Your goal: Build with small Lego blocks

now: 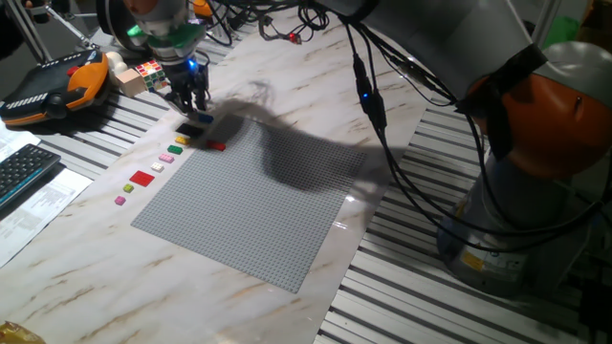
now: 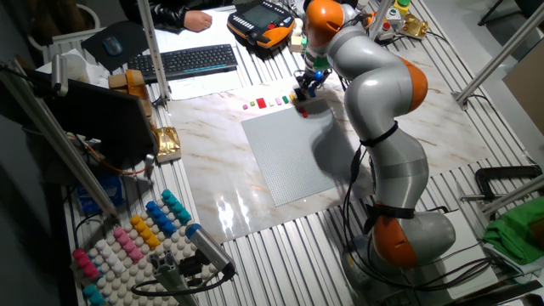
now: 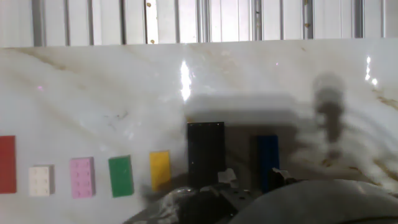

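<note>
I see my claw [image 1: 191, 101] lowered fingers-down over the black flat plastic brick [image 3: 206, 153] at the grey studded baseplate [image 1: 258, 205] corner on the marble worktop [image 1: 402, 143]; its fingers are part open. The blue brick [image 3: 268, 158] is half hidden.

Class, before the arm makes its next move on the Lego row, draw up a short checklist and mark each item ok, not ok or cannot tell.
1. Gripper above the black flat Lego brick: ok.
2. Fingers part open: ok.
3. Black brick apart from the yellow flat brick: ok.
4. Blue flat brick apart from the black one: ok.
5. Large grey studded baseplate lying flat: ok.
6. Brick already held: cannot tell.
</note>
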Robot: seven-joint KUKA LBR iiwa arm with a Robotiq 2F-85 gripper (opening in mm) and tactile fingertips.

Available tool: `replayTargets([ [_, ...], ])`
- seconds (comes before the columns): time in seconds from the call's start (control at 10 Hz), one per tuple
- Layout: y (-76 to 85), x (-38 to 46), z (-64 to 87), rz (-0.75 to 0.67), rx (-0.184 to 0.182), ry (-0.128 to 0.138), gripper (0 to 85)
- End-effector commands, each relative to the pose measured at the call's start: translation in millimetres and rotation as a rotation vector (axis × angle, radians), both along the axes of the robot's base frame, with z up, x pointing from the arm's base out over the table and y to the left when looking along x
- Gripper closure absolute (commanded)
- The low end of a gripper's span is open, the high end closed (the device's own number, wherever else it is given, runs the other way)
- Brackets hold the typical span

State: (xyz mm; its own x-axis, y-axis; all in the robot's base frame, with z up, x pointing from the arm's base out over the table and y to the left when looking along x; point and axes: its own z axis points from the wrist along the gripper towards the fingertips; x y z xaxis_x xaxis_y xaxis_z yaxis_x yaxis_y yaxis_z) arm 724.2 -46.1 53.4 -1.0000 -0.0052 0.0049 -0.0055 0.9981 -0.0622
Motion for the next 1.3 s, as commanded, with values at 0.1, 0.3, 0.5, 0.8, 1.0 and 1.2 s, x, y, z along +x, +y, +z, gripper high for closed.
replayTargets([
  [0.1, -5.9, -0.1, -4.2, 0.017, -0.005, -0.013, 50.3],
  [0.3, -8.7, 0.4, -6.1, 0.031, -0.039, -0.052, 50.7],
  [0.5, -9.8, 1.6, -8.0, 0.032, -0.041, -0.061, 51.0],
  [0.8, -12.0, 3.5, -13.1, 0.042, -0.035, -0.065, 51.0],
  [1.0, -15.1, 4.8, -15.5, 0.048, -0.036, -0.071, 51.3],
  [1.2, -19.4, 7.0, -20.1, 0.059, -0.025, -0.070, 52.7],
])
